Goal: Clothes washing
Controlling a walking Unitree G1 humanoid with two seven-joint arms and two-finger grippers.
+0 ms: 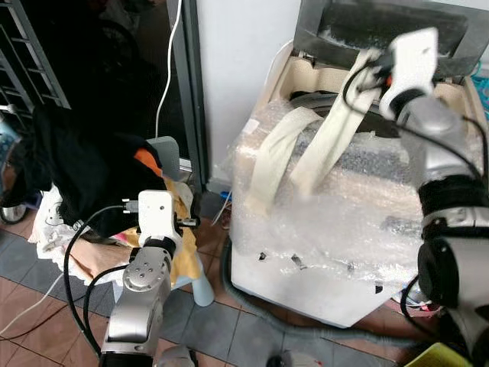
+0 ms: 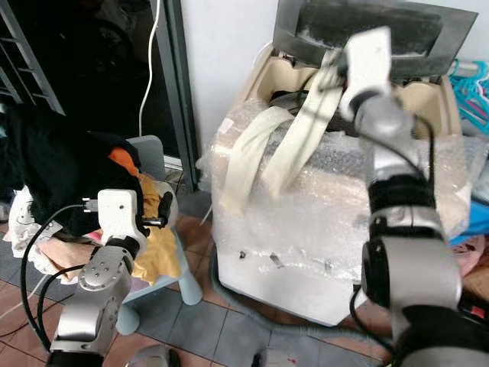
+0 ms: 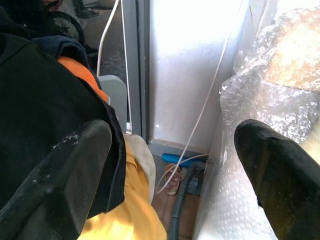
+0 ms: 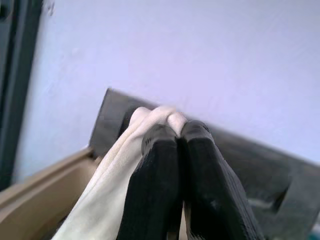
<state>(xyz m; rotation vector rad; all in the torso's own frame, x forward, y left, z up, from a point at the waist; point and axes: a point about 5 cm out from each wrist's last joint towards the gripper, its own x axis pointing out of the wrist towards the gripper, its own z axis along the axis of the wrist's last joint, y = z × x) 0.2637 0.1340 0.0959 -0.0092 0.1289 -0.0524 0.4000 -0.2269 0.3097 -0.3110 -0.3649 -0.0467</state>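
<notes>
The right pincer (image 4: 180, 145) pinches a cream garment (image 1: 325, 149) draping left over the bubble-wrapped washing machine (image 1: 328, 229), while the left pincer (image 3: 170, 165) gapes wide beside the clothes pile (image 1: 84, 172).

head stereo downward (wrists close-up)

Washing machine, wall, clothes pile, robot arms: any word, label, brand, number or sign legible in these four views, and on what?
No readable text anywhere.
Washing machine: bubble wrap covers its front; no brand or label can be made out.
Raised lid: plain grey, no lettering.
Cream garment in the right gripper: no print.
Clothes pile near the left gripper: no print.
</notes>
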